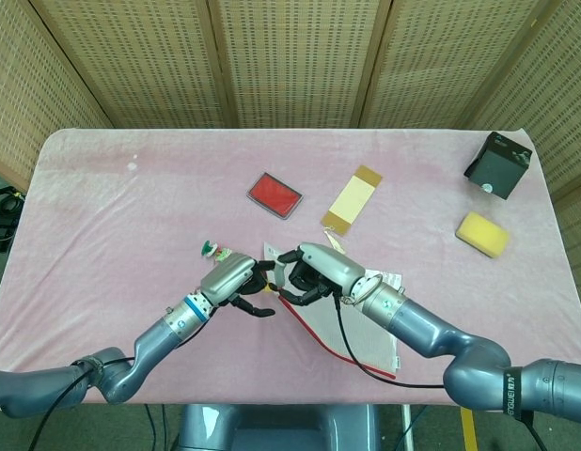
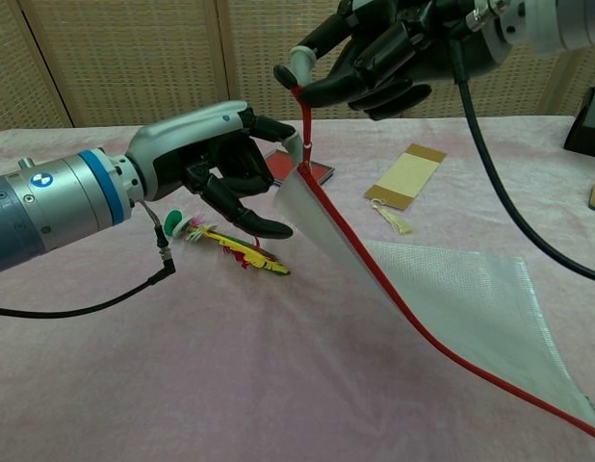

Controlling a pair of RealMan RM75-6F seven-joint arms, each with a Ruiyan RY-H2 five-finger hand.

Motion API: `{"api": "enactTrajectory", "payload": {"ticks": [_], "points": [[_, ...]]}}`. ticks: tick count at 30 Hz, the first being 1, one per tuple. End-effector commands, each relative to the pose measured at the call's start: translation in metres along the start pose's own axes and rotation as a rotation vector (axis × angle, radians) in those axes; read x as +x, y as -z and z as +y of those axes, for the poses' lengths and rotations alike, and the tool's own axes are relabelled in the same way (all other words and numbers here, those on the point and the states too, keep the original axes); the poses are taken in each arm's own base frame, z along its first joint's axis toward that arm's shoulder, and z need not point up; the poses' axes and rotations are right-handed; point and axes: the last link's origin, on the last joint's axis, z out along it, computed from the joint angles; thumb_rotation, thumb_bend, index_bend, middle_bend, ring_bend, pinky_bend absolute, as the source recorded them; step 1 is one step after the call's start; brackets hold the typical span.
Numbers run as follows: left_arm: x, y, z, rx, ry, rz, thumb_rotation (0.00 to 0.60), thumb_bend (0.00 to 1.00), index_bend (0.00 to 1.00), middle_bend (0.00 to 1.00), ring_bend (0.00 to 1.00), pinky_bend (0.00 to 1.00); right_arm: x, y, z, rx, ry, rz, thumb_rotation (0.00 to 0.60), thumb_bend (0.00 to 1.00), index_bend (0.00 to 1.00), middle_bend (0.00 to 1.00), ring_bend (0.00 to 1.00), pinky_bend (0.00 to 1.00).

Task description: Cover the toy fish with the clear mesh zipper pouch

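Note:
The toy fish, yellow and red with a green end, lies on the pink cloth. My left hand hovers well above it with its fingers apart and nothing in them; one fingertip reaches close to the pouch's raised corner. My right hand pinches the red zipper pull and holds that corner of the clear mesh pouch up in the air. The rest of the pouch slopes down to the table on the right. In the head view the left hand hides most of the fish, right beside the right hand and the pouch.
A red flat case and a tan card with a tassel lie behind the hands. A yellow sponge and a black box sit at the far right. Wicker screens stand behind the table.

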Motion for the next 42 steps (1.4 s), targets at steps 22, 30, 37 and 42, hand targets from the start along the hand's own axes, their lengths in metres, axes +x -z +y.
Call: {"api": "enactTrajectory", "payload": {"ticks": [22, 30, 37, 42], "points": [[0.009, -0.009, 0.009, 0.036, 0.173, 0.089, 0.600, 0.69, 0.82, 0.99, 0.85, 0.98, 0.005, 0.019, 0.014, 0.002, 0.029, 0.024, 0.600, 0.82, 0.78, 0.98, 0.95, 1.00], [0.019, -0.008, 0.015, 0.024, 0.236, 0.125, 0.600, 0.70, 0.83, 0.99, 0.85, 0.98, 0.004, 0.032, 0.031, -0.019, 0.067, 0.020, 0.600, 0.82, 0.78, 0.98, 0.95, 1.00], [0.023, -0.007, 0.018, 0.019, 0.290, 0.142, 0.600, 0.70, 0.84, 0.99, 0.85, 0.98, 0.002, 0.032, 0.039, -0.028, 0.080, 0.013, 0.600, 0.82, 0.78, 0.98, 0.95, 1.00], [0.026, -0.006, 0.019, 0.017, 0.302, 0.148, 0.600, 0.71, 0.84, 0.99, 0.85, 0.98, 0.001, 0.028, 0.044, -0.037, 0.073, 0.016, 0.600, 0.82, 0.78, 0.98, 0.95, 1.00]]}}
